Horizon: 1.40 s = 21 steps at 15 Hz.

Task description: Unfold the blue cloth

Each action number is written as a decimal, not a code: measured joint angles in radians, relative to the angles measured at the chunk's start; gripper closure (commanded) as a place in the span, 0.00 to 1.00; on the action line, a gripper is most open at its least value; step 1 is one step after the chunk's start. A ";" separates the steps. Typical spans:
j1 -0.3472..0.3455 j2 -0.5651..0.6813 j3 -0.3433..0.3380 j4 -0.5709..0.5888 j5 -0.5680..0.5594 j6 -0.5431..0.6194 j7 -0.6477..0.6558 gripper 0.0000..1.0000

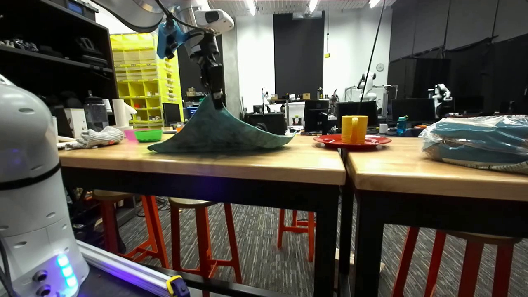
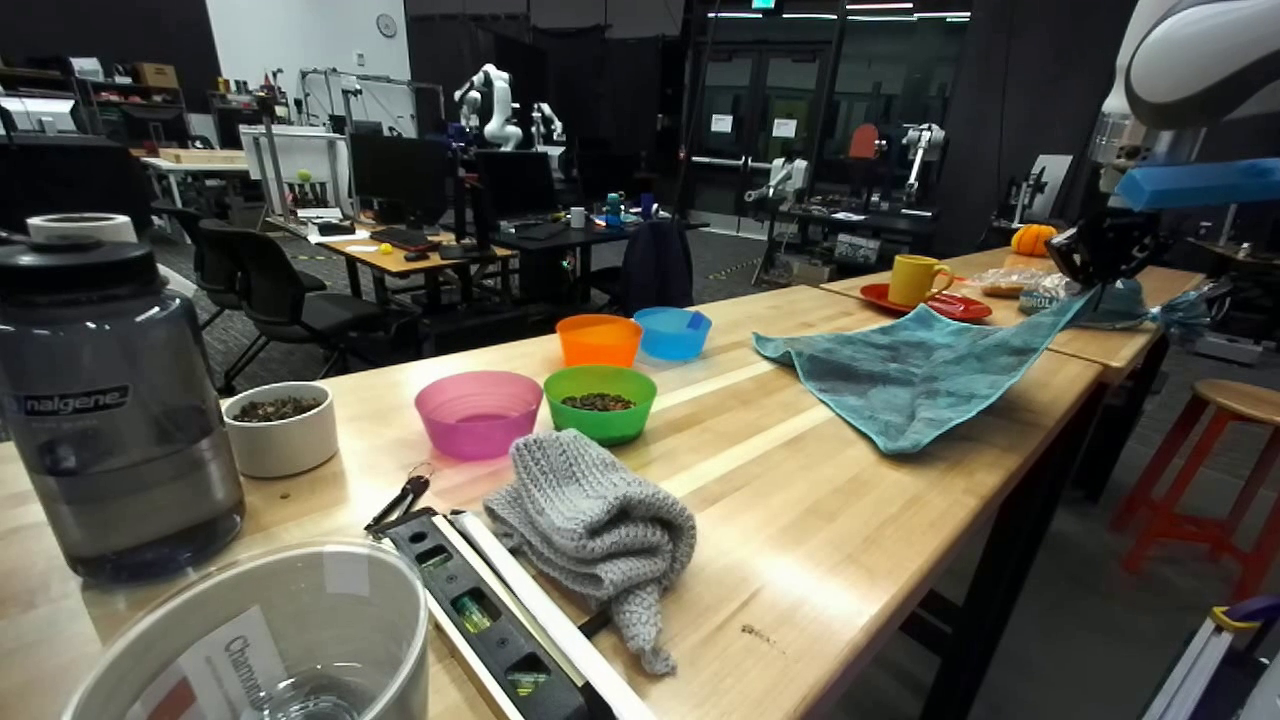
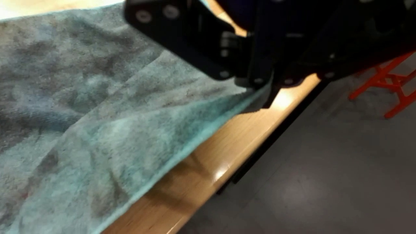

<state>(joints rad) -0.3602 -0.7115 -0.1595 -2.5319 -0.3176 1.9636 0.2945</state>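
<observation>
One corner of the blue cloth is what you have hold of: in the wrist view the gripper has its fingers brought together, with just the thin fabric pinched between them. That corner is up off the counter; the rest slopes down to the wood, near the long edge closest to the robot base, toward the corner where the second counter begins.

You should find it light, limp and soft, with a napped face that probably won't slide out easily and nothing to break. The catch is slack: the cloth will likely follow you only once it is taut, so draw the corner outward, low and slow, rather than hoisting it. Lower it short of the long edge, or it may droop over the side.

In both exterior views the free corner toward the second counter curls up. If you regrip, that one looks easiest to pinch, coming down from above; a flat corner would probably have you scraping the wood. Mind the red plate and yellow mug near that end, which a sweep could snag. You can't tell from here whether a fold is tucked underneath.
</observation>
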 measured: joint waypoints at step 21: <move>0.040 0.000 -0.012 -0.061 -0.037 0.144 -0.048 0.35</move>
<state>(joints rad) -0.3202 -0.7118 -0.1715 -2.5931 -0.3541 2.1073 0.2464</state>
